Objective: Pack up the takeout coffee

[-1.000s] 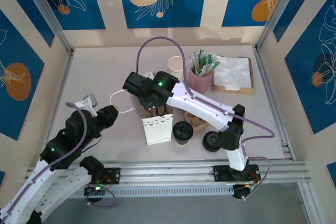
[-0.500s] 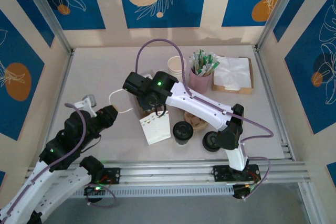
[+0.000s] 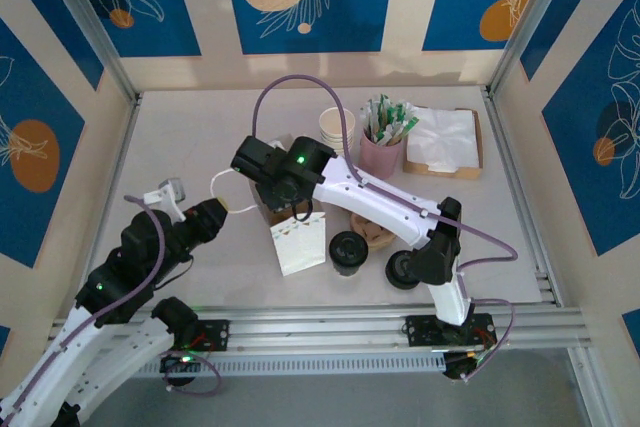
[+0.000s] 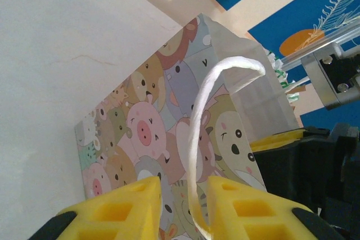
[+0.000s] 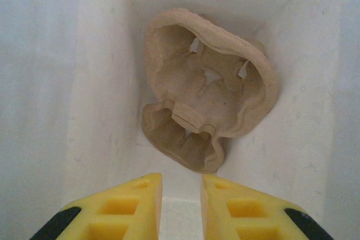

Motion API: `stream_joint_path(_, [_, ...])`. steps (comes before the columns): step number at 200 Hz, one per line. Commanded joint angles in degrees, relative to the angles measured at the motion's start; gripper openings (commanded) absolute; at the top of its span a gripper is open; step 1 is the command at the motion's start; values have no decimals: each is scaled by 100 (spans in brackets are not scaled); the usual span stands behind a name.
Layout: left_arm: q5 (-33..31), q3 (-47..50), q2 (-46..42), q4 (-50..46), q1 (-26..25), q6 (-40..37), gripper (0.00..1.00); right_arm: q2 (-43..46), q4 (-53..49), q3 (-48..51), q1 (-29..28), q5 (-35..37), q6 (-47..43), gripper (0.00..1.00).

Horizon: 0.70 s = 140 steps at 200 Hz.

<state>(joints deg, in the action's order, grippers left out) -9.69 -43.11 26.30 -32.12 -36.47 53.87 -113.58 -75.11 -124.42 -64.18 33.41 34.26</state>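
While my right claw (image 5: 181,188) hangs slightly spread and empty, the beige moulded-pulp carrier (image 5: 205,111) below it lies bagged; the black-lidded cream paper cup (image 3: 348,250) does not.

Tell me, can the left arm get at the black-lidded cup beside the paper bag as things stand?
Probably not directly: the paper bag stands between the left gripper, at its handle, and the black-lidded cup.
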Motion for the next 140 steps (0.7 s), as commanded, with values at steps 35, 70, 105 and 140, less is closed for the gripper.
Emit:
stream_joint_path(35, [213, 21, -3, 292, -47, -262, 30, 40, 182, -205, -72, -14, -226, 28])
stream_joint_path(70, [213, -28, 5, 307, -45, -367, 32, 29, 269, -198, -63, -88, -297, 28])
stream_joint_path(105, [292, -107, 42, 338, -42, -493, 36, 24, 351, -174, -60, -111, -362, 28])
stream_joint_path(140, [406, -178, 155, 345, -44, -619, 47, 28, 410, -157, -67, -123, -418, 29])
